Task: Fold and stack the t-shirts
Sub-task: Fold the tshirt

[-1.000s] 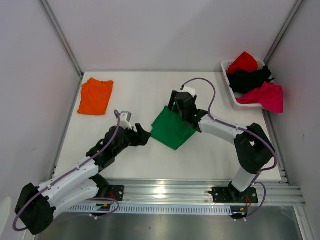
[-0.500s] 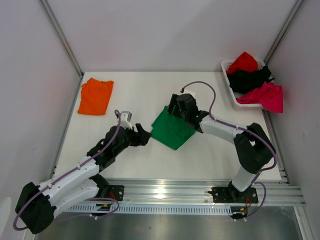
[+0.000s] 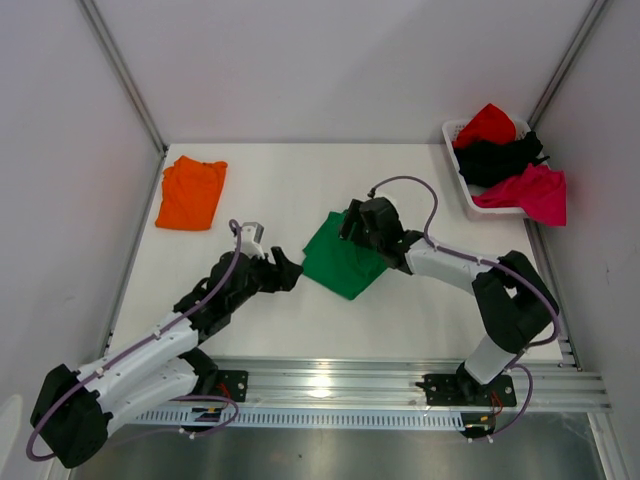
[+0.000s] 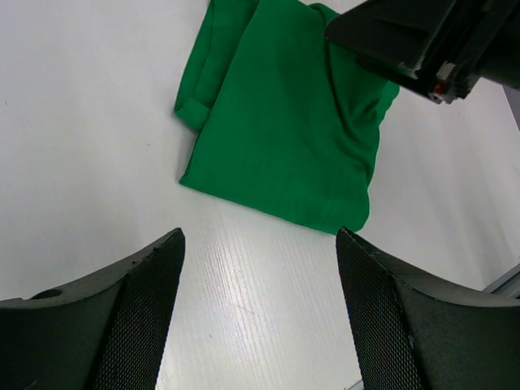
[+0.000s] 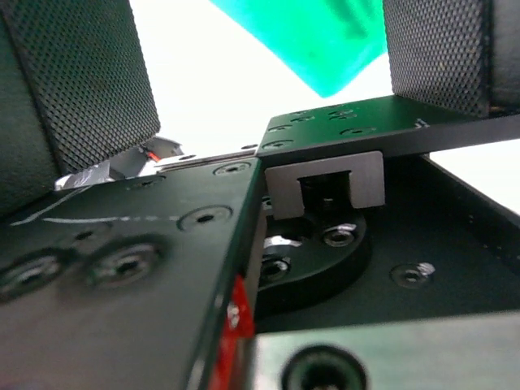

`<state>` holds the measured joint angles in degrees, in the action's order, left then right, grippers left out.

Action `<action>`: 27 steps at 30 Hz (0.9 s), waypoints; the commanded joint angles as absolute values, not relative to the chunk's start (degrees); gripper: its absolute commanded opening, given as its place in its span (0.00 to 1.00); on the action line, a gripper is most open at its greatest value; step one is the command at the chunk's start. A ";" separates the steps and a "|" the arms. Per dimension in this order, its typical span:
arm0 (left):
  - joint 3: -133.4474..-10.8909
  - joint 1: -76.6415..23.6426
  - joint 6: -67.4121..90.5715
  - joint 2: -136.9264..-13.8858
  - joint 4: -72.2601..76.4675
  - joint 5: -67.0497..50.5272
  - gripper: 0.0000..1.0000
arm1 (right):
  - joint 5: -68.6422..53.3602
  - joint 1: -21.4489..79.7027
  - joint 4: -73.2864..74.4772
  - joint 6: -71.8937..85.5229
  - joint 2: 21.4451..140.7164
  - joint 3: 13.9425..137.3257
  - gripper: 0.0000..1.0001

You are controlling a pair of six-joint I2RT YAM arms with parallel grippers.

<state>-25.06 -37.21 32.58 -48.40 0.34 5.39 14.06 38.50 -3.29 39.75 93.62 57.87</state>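
Green t-shirt (image 3: 343,262) folded, mid-table; orange t-shirt (image 3: 191,192) at the far-left corner. Both claws apart — right gripper (image 3: 351,224) over green's far edge, left gripper (image 3: 292,272) beside it. We judge a one-layer pinch would undo the fold.

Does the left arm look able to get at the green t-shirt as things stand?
Probably yes. The left tool is open just short of the green t-shirt, only bare table between. The right tool sits over its far side, leaving the near edge free.

Green t-shirt (image 3: 342,258) folded centrally, orange t-shirt (image 3: 191,193) far-left.
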 commanded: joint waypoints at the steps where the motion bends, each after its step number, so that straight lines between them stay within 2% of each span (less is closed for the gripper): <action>1: -25.05 -36.91 32.96 -47.11 1.67 5.71 0.77 | 15.20 37.53 -4.13 41.75 96.15 56.69 0.75; 8: -24.96 -36.91 32.52 -46.41 0.53 6.15 0.78 | 18.72 37.35 -4.31 43.67 99.49 54.67 0.74; 20: -24.52 -36.83 31.99 -44.21 -2.29 6.42 0.77 | 27.24 39.63 2.11 54.05 95.89 49.22 0.74; 27: -23.82 -36.91 32.08 -43.51 -2.72 6.85 0.78 | 26.81 42.18 4.65 57.74 94.05 47.38 0.74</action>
